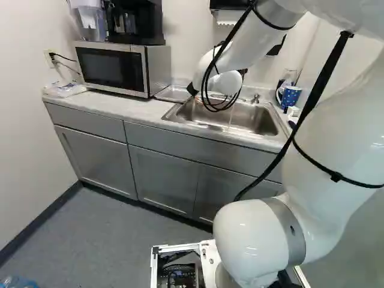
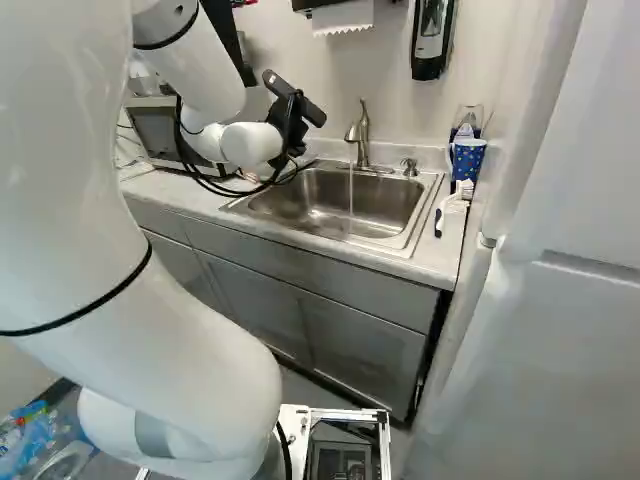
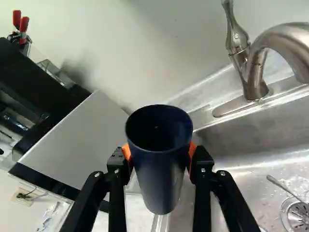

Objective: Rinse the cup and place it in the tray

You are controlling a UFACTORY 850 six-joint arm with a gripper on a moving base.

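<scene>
Pale, smooth walls meet a light counter above flat gray cabinets. Set into the counter is a rectangular steel sink, its brushed sides catching streaks of light. A curved metal faucet stands at its back edge, and a thin stream of water falls from it into the basin. Near the round, slotted drain lies a slim metal utensil.

The white, rounded arm reaches toward the microwave side of the sink, black cables looping below its wrist. At its end, the black gripper has its two fingers clamped on the cup, one orange pad pressed to each side. Dark blue and smooth, the cup is a tall cylinder narrowing toward its base, its round, open mouth showing in the wrist view. It is held in the air, apart from the faucet.

A boxy metal microwave with a dark door stands on the counter. At the sink's other end are a blue mug with white spots, a clear glass and a white-handled brush.
</scene>
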